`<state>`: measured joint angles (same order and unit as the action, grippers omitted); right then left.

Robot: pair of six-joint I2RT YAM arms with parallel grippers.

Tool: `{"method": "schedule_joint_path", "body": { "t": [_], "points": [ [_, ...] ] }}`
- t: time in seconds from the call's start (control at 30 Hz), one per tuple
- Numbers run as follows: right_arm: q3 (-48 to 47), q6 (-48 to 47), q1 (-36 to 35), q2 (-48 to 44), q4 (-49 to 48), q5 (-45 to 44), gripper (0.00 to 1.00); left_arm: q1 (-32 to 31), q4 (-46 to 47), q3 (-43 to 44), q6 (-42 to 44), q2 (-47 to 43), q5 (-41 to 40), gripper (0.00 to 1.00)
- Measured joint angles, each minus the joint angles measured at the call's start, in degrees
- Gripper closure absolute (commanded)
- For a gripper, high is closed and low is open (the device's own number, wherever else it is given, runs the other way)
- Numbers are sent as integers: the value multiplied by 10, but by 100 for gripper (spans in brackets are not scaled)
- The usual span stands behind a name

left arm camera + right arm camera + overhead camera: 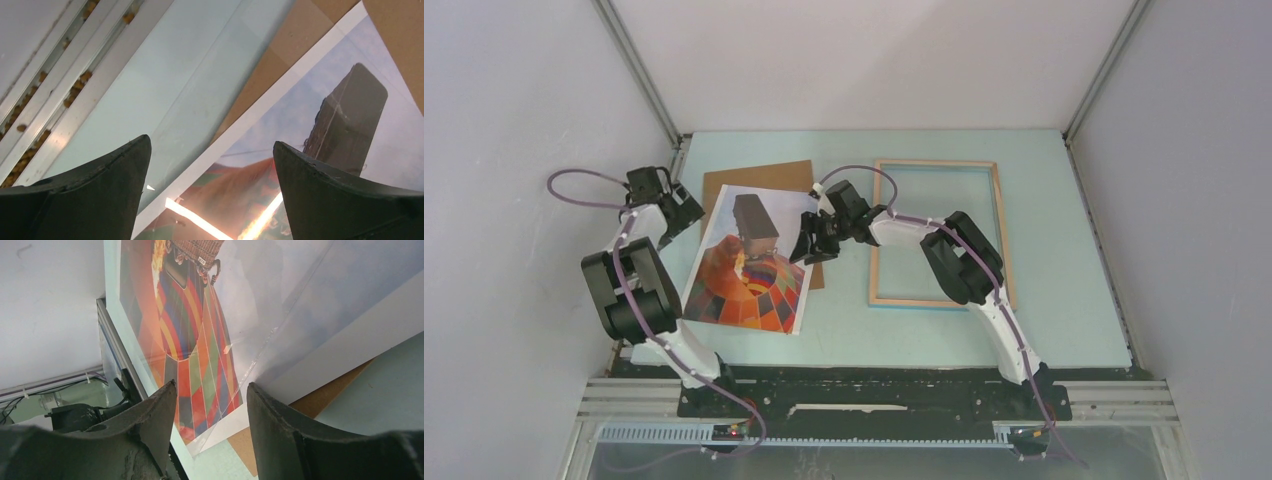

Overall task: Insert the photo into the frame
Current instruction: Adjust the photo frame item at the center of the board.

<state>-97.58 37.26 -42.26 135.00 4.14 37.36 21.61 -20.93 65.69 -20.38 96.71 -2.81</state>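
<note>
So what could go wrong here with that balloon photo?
The photo is thin paper; the right claw, open at its edge, might crease it or catch the brown board underneath too. The frame lies apart to the right, so the sheet may sag or land crooked.

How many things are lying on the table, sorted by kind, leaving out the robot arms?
Photo: 1
Frame: 1
Brown board: 1
Clear sheet lying over the photo: 1
Total: 4
</note>
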Motion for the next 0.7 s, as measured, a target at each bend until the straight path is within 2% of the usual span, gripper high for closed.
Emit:
{"method": "schedule_joint_path", "body": {
  "t": [0.17, 0.27, 0.37, 0.57, 0.7],
  "points": [
    [-1, -1, 3, 0, 7, 2, 38, 10, 7, 33, -5, 49, 32, 0],
    [-1, -1, 6, 0, 8, 2, 38, 17, -3, 47, -8, 82, 48, 6],
    [-1, -1, 7, 0, 9, 2, 38, 20, -19, 66, -11, 114, 53, 1],
    [12, 0, 10, -7, 0, 4, 35, 23, -53, 103, -27, 141, 100, 2],
    [71, 1, 24, -45, -19, -3, 32, 24, -64, 113, -37, 149, 126, 1]
  ]
}}
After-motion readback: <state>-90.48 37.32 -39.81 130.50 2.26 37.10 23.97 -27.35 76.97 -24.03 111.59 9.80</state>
